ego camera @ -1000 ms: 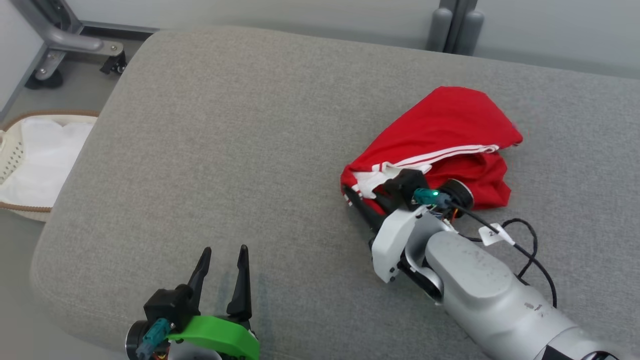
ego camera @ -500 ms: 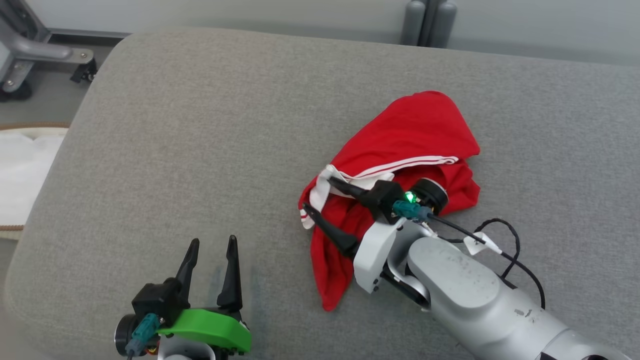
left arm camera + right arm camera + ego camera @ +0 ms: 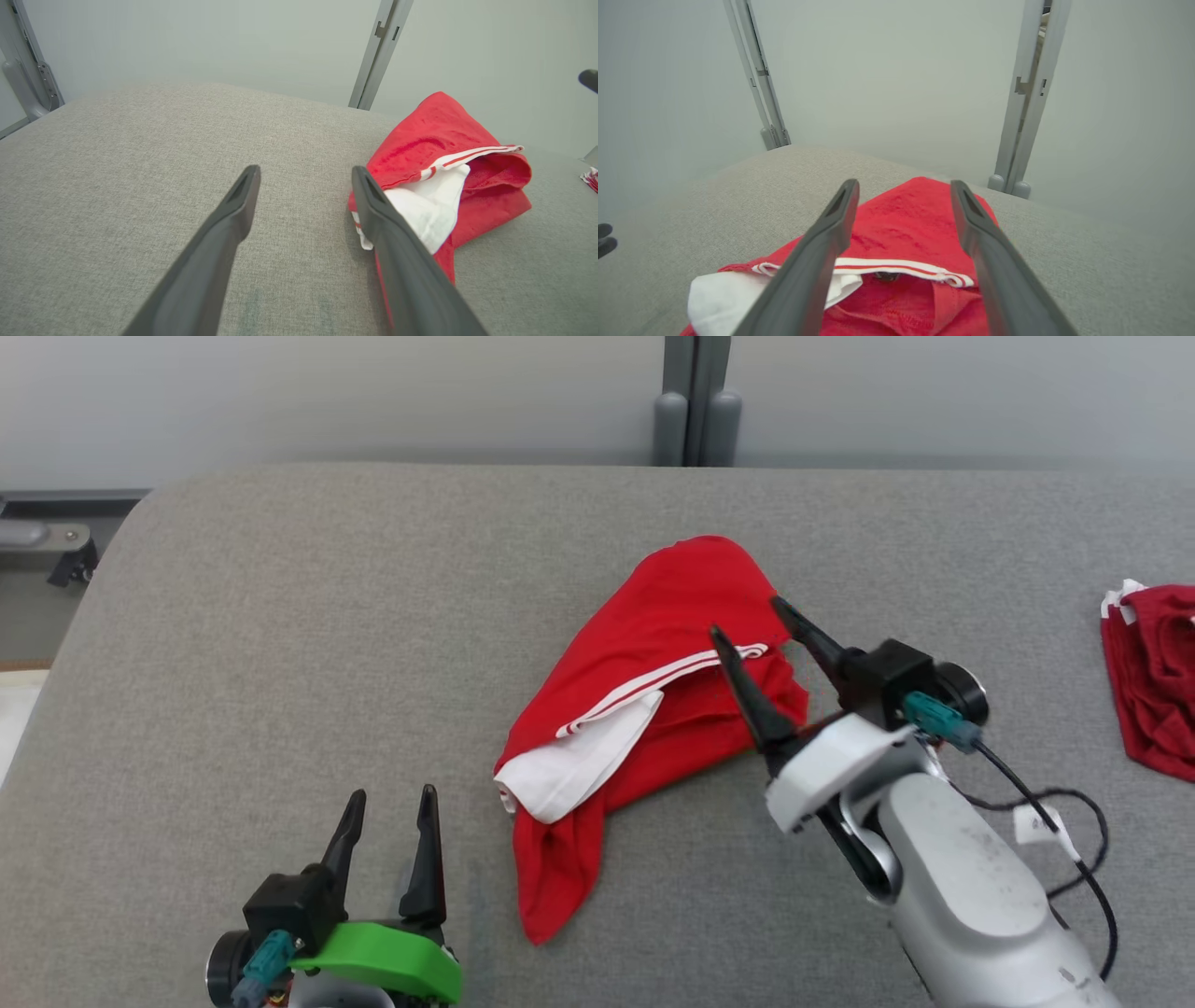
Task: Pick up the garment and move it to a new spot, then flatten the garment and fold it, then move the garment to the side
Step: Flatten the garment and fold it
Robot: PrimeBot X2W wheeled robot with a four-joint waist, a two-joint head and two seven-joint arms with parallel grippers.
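Left gripper (image 3: 392, 793): near edge, fingers apart, empty, over grey cushion (image 3: 280, 635).
Red garment (image 3: 653, 616): crumpled mid-cushion, white stripes and white lining showing.
Right gripper (image 3: 747, 618): fingers spread wide, over garment's right side, holding nothing.
Second red cloth (image 3: 1153, 672): far right of cushion, well apart.

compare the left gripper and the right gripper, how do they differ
The left gripper sits on a green mount, the right gripper on a white one. The left gripper is over bare cushion beside the red garment; the right gripper is over that garment. Both are open, holding nothing.
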